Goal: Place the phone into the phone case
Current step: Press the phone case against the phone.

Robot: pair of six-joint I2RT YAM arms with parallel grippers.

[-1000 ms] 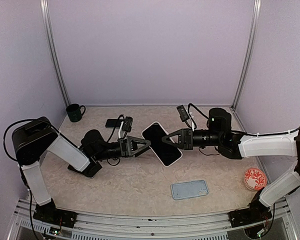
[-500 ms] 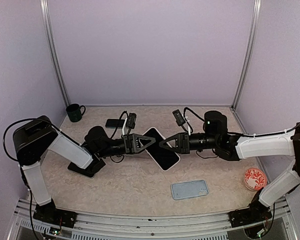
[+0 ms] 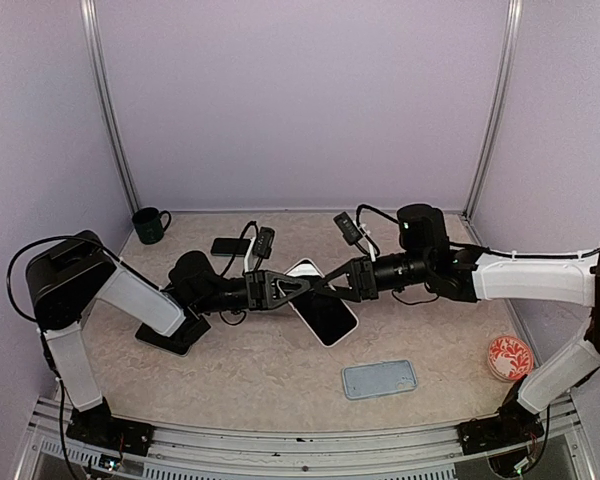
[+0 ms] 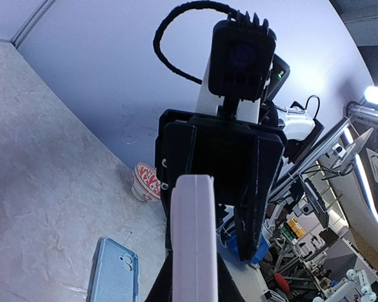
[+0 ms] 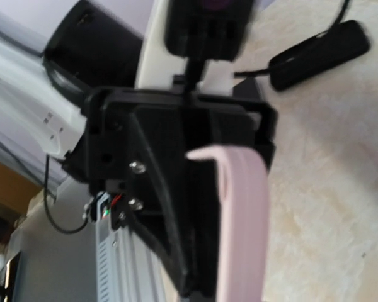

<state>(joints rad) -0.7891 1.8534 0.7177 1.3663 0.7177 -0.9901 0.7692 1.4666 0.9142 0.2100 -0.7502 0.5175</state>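
Two grippers met over the middle of the table [image 3: 270,385], a pale, mottled, stone-like surface. Between them hung the phone [image 3: 322,303]: a flat slab with rounded corners, a glossy black screen and the pale pinkish rim of its case, held off the table and tilted. From both wrist cameras the case showed edge-on as a smooth, matte pink band with rounded ends.

The case [image 3: 379,379] was the soft pink one around the phone; another thing lay flat on the table, nearer the arm bases than the phone and well apart from it; it was a soft-looking grey-blue rectangle with rounded corners and a camera cut-out at one end.

The left gripper [image 3: 298,287], black angular plastic, was clamped on the phone's left edge, its fingers pressed against the two faces. The right gripper [image 3: 332,283] faced it from the other side at the phone's upper edge; its jaws stood a little apart, and I could not tell whether they touched the phone.

Farther from the phone, a dark green mug [image 3: 150,225] stood at the far left corner, a red-and-white patterned cup [image 3: 509,357] near the right edge.
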